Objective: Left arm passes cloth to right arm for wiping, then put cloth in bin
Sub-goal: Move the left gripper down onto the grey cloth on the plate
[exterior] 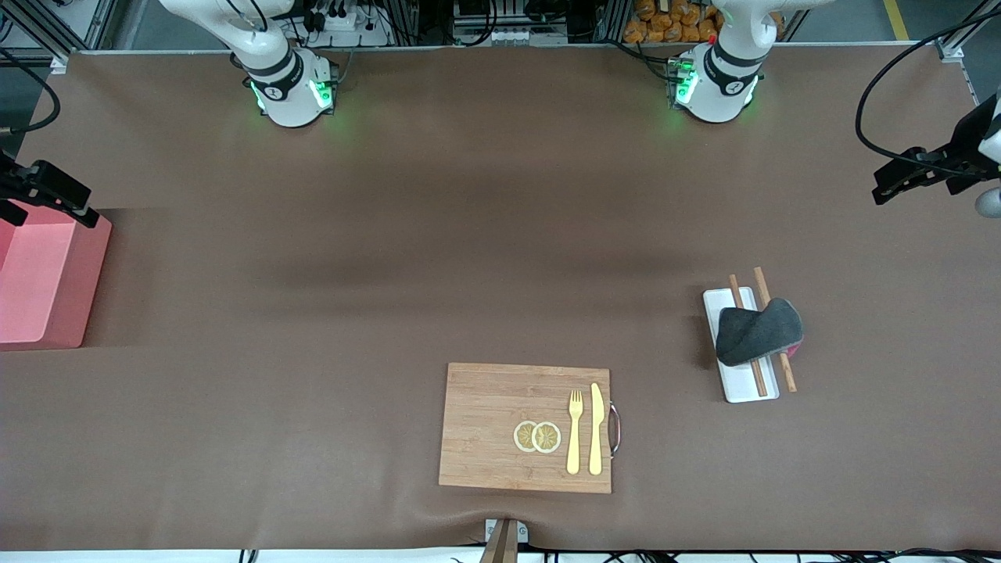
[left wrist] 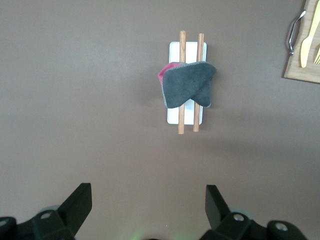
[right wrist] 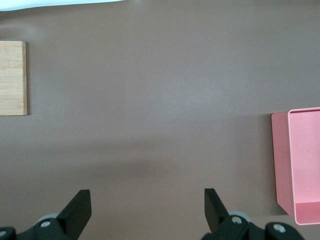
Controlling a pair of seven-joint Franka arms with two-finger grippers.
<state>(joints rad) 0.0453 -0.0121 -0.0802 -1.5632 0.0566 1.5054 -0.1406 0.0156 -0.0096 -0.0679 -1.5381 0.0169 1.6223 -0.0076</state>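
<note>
The dark grey cloth with a pink edge lies folded on the white tray and across two wooden sticks, toward the left arm's end of the table. It also shows in the left wrist view. My left gripper is open and empty, held up in the air at that end, apart from the cloth; its own view shows it over bare table. The pink bin stands at the right arm's end, seen too in the right wrist view. My right gripper is open and empty, over bare table beside the bin.
A wooden cutting board with a metal handle lies near the table's front edge. It carries two lemon slices, a yellow fork and a yellow knife. Brown mat covers the table.
</note>
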